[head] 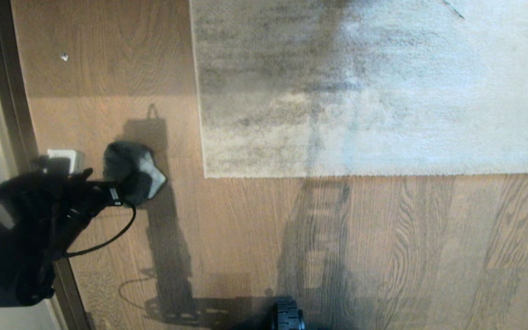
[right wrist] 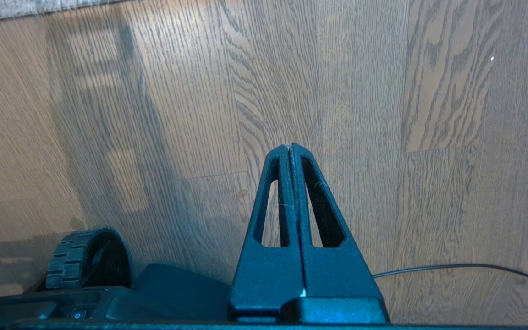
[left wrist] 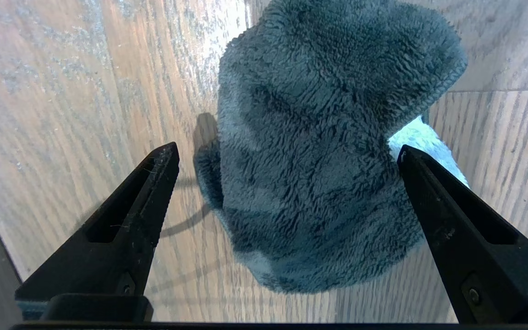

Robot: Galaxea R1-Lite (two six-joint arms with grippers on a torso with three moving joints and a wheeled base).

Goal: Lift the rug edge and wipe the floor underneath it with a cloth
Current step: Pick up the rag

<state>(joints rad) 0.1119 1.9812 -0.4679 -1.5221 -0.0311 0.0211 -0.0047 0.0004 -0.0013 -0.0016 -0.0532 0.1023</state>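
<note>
The left claw (left wrist: 287,153) stands spread wide over the cloth (left wrist: 319,151), one finger to each side of the bunched dark grey heap, and neither finger is seen touching it. The cloth lies on the floor (left wrist: 76,91), directly ahead of and between the fingers, with a patch of its white underside showing beside one fingertip. In the head view the left claw's fingertips are hard to make out: the dark arm merges with the cloth (head: 132,172) and with the shadow on the planks. Beyond the claw and to its right, well apart from the cloth, the rug edge (head: 337,173) lies flat on the floor (head: 406,256), its corner nearest the cloth; the rug runs out of view at the top and right. A small white object (head: 64,159) sits just beside the left arm, partly hidden by it, and what it is cannot be told. The right claw (right wrist: 290,147) is pressed together with nothing between its fingers, hanging over bare planks with a wheel (right wrist: 85,259) of the base near it and a thin black cable (right wrist: 465,266) trailing off the frame.
</note>
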